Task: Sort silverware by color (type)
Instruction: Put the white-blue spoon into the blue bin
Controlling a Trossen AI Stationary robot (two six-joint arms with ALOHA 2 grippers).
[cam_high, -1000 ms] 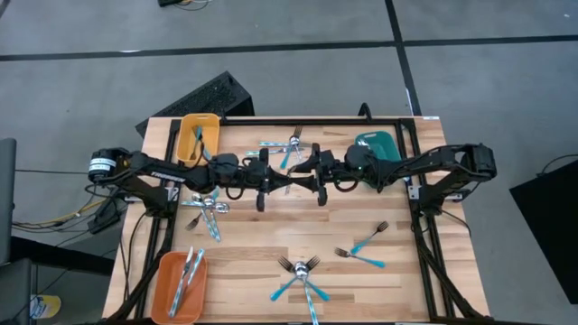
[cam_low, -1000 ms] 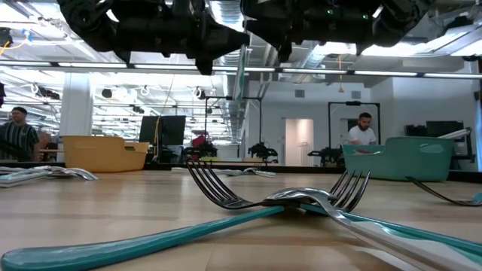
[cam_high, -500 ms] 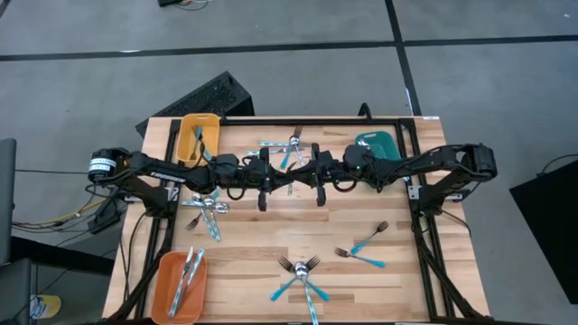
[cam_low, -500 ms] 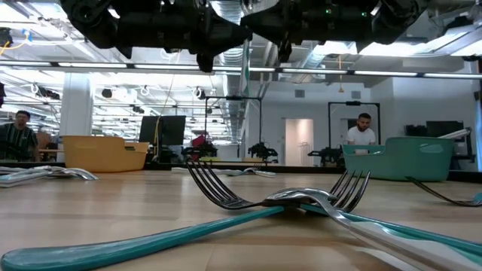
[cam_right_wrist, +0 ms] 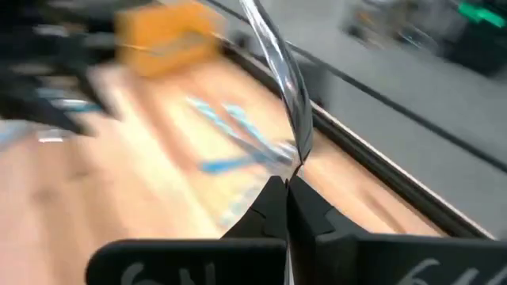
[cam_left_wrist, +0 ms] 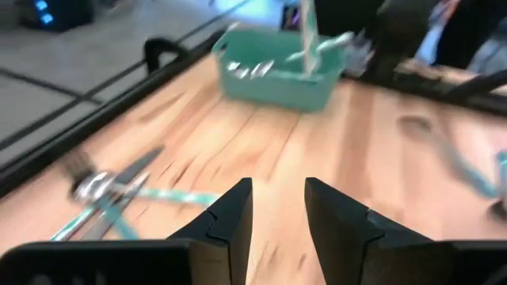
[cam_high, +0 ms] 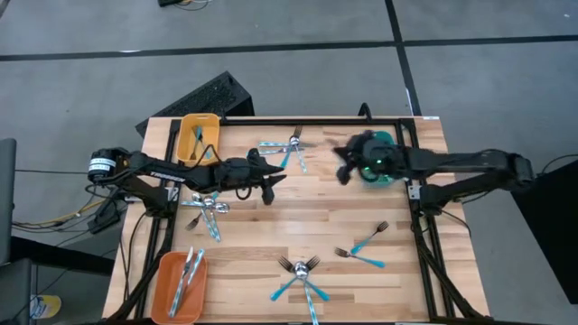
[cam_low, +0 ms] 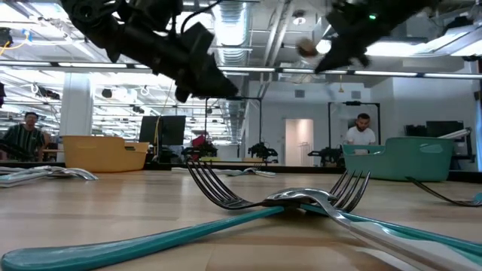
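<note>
Currently we see the right hand (cam_right_wrist: pixel 287 184) clamped on one silverware piece (cam_right_wrist: pixel 281 71).
Our left hand (cam_left_wrist: pixel 277 210), fingers parted and empty, hovers mid-table (cam_high: pixel 307 203); the held piece is beside the teal tray (cam_high: pixel 384 143).

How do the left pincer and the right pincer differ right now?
The left pincer stands open with nothing between its fingers; the right pincer is shut on a piece of silverware whose shiny head sticks out past it. The left pincer hangs over bare wood near the table's middle; the right pincer is beside the teal tray. Both are off the table.
</note>
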